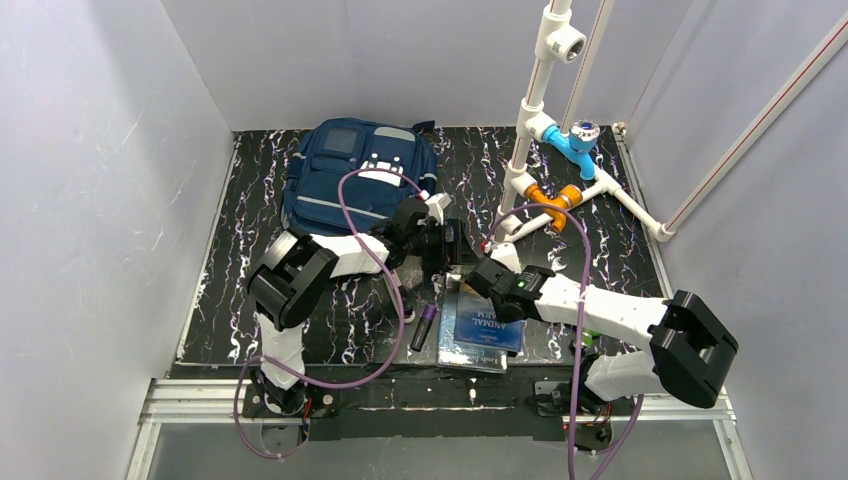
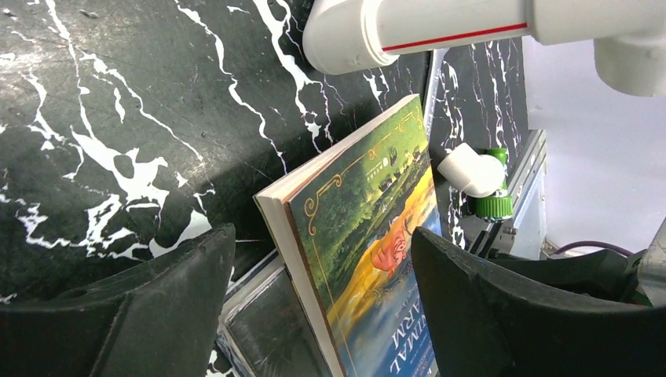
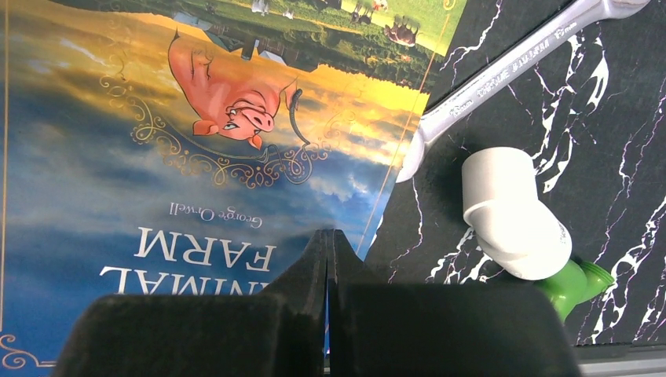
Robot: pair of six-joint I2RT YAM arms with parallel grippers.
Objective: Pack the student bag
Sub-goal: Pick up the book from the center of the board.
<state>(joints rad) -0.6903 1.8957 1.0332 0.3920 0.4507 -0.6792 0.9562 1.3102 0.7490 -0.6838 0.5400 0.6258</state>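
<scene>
The left gripper [image 2: 322, 243] is spread wide, its blunt, matte black rubber fingers [image 2: 133, 314] standing either side of a paperback without visibly touching it. Behind it and a little to its left, at the back of the black, white-veined marble-patterned table [image 1: 240, 260], lies the student bag [image 1: 350, 175] — soft navy fabric, flat on its back, with grey stripes and pale patches on the front pocket. Near the front edge lies a slim dark marker [image 1: 424, 327] with a purple end. Just to its right is the glossy book [image 1: 490, 325], its cover a blue and yellow sky with a pink pig; its cream page edge shows tilted in the left wrist view. It rests on a paler, shiny-covered book [image 1: 468, 357]. The right gripper [image 3: 330, 251] has its pads pressed together over the cover, with nothing seen between them. Beside the book lie a flat silver wrench [image 3: 510, 67] and a smooth white elbow [image 3: 510, 208] joined to a green threaded fitting [image 3: 577, 287]. Further right rises a white pipe frame [image 1: 530, 110] with blue [image 1: 573, 145] and orange [image 1: 555, 197] joints.
</scene>
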